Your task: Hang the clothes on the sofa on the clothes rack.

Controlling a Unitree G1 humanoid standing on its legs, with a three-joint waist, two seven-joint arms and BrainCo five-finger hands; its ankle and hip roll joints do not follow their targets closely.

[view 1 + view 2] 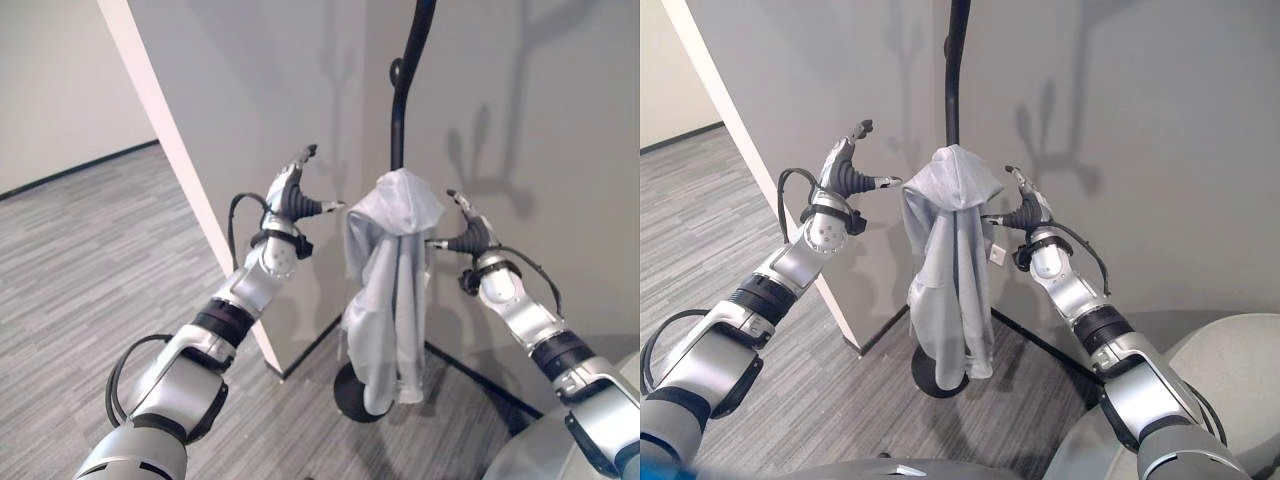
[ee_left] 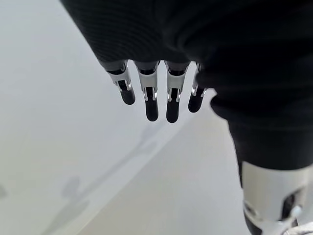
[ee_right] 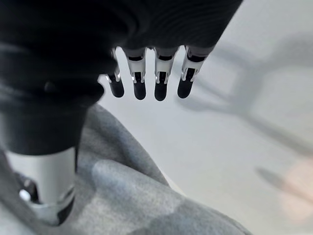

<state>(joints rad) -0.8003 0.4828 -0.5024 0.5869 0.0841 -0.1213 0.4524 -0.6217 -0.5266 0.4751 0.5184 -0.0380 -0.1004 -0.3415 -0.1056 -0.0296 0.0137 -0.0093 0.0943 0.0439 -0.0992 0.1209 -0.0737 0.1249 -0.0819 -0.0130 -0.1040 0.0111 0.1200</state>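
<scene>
Now | grey clothes (image 1: 392, 270) hang on rack (image 1: 399, 110) | left hand (image 1: 293, 195), right hand (image 1: 468, 232) fingers wide, empty | a bump could slide it off

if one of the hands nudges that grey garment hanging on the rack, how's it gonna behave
The grey garment would probably swing and fold rather than resist: it hangs in limp vertical folds. It looks light, thin cloth. Draped over one peg of the clothes rack, it might slip off if pushed sideways. Both the left hand and the right hand are open beside it.

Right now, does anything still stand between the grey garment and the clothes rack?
Nothing visible does: the grey garment already hangs draped on the black clothes rack. The left hand and right hand flank it, open.
</scene>
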